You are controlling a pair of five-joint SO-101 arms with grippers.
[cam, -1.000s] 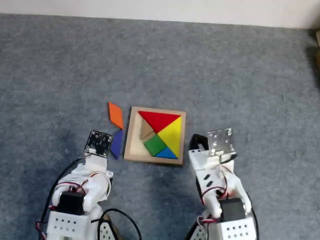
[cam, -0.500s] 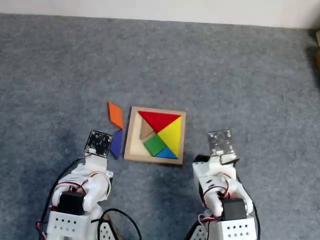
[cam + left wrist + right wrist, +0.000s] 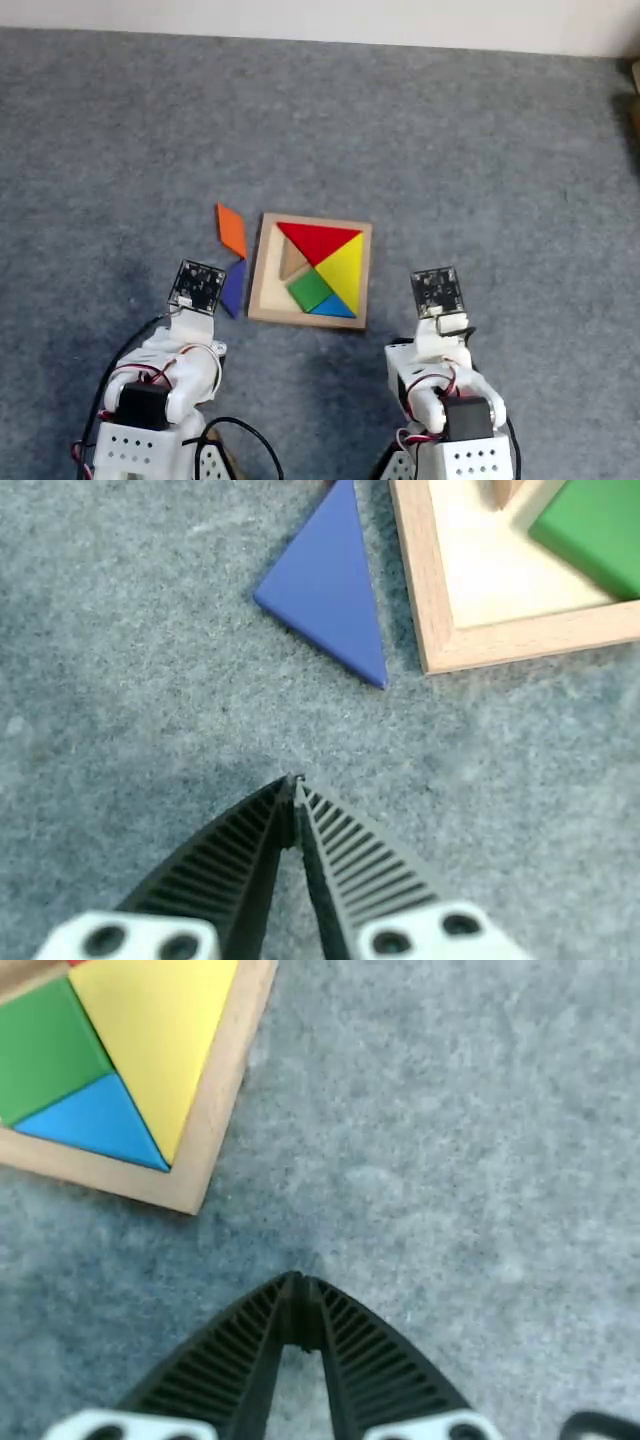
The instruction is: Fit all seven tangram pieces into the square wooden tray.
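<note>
The left gripper [image 3: 295, 785] hung over the grey felt surface [image 3: 450, 130] at about 7 o'clock from the tray, its ribbed black jaws pressed together on nothing. Just past its tips lay a dark blue triangle [image 3: 234, 286], flat on the felt at 8 o'clock from the tray, with one corner close beside the tray's outer rim. An orange parallelogram [image 3: 231, 231] lay flat at 10 o'clock from the tray, just beyond the blue piece and near the rim without clearly touching it.

The square wooden tray [image 3: 315, 219] sat in the middle of the surface, pale wood with a raised border. Inside it, a small brown triangle [image 3: 292, 262] sat at 9 o'clock and a green square [image 3: 309, 289] at 6 o'clock, turned on its corner. A large red triangle [image 3: 318, 241] filled the 12 o'clock side, a light blue triangle [image 3: 333, 306] took 5 o'clock, and a large yellow triangle [image 3: 346, 270] filled the 3 o'clock side. A strip of bare floor showed along the 9 to 7 o'clock edge.

The right gripper [image 3: 298, 1280] hung over the felt at 4 o'clock from the tray, apart from it, jaws pressed together and holding nothing.
</note>
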